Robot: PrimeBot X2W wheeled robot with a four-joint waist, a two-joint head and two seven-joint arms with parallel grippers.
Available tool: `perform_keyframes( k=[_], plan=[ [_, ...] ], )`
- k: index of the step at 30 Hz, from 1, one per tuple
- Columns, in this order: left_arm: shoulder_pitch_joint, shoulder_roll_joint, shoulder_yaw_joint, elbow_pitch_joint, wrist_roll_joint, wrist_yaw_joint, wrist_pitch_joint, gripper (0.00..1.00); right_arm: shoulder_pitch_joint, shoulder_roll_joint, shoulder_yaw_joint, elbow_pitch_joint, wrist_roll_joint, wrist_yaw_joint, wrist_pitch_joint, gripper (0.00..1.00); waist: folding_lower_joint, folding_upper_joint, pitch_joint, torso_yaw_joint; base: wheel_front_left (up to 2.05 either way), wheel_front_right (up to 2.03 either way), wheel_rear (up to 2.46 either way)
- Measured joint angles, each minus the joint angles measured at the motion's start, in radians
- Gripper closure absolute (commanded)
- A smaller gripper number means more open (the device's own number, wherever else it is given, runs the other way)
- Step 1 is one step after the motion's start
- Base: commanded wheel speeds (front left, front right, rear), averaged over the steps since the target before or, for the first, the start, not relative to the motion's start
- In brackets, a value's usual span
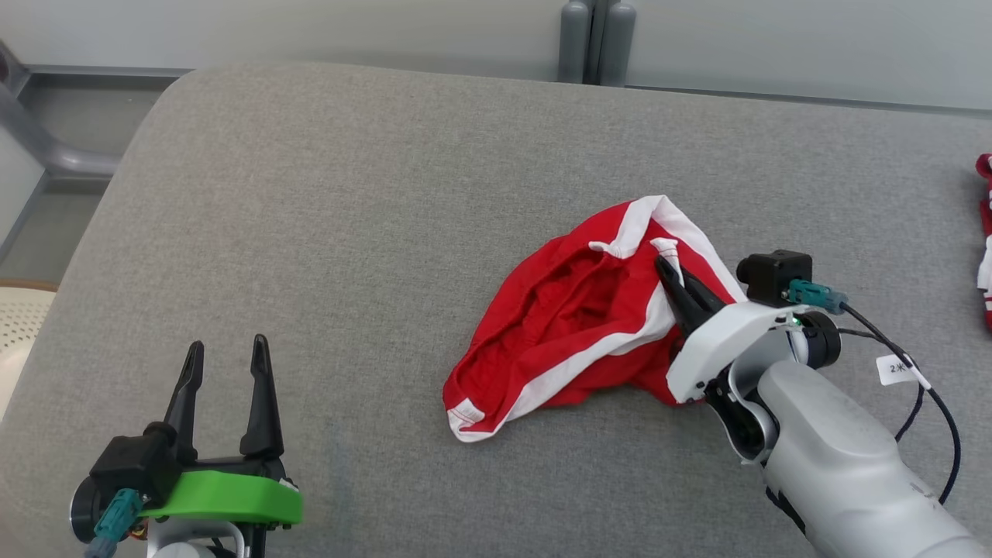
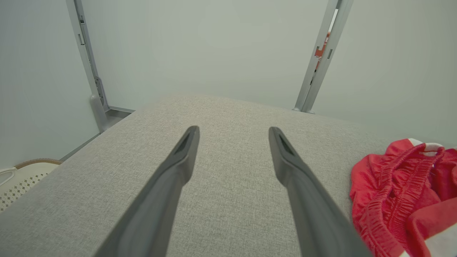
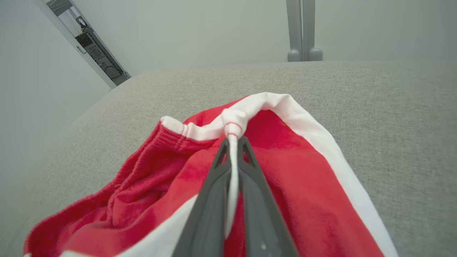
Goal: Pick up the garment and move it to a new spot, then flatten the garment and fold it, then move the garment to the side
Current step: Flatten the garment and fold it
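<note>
right gripper [image 1: 665, 265] clamped on garment [image 1: 573, 325] white edge | left gripper [image 1: 228, 343] wide apart

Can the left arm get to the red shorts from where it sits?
Probably yes. Only bare grey padded surface lies between the open left gripper and the red shorts; the right gripper, shut on their white trim, is at the far side.
</note>
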Motion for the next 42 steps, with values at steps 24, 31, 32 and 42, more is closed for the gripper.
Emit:
perform_keyframes(
  k=[24,31,32,42],
  plan=[
    [0.053,-0.002,0.007,-0.002,0.008,0.000,0.000,0.00,0.557,0.013,-0.426,-0.540,-0.151,0.000,-0.016,0.00,0.0000,0.0000,-0.089,-0.161,0.00,0.00,0.00],
    [0.067,0.001,0.018,-0.008,0.014,0.000,0.000,0.00,0.617,0.023,-0.506,-0.650,-0.255,0.000,-0.016,0.00,0.0000,0.0000,-0.117,-0.187,0.00,0.00,0.00],
    [0.068,0.002,0.019,-0.009,0.014,0.000,0.000,0.00,0.627,0.024,-0.510,-0.670,-0.267,0.000,-0.016,0.00,0.0000,0.0000,-0.121,-0.190,0.00,0.00,0.00],
    [0.085,0.015,0.026,-0.020,0.019,0.000,0.000,0.00,0.702,0.029,-0.513,-0.800,-0.391,0.000,-0.016,0.00,0.0000,0.0000,-0.141,-0.200,0.00,0.00,0.00]
  ],
)
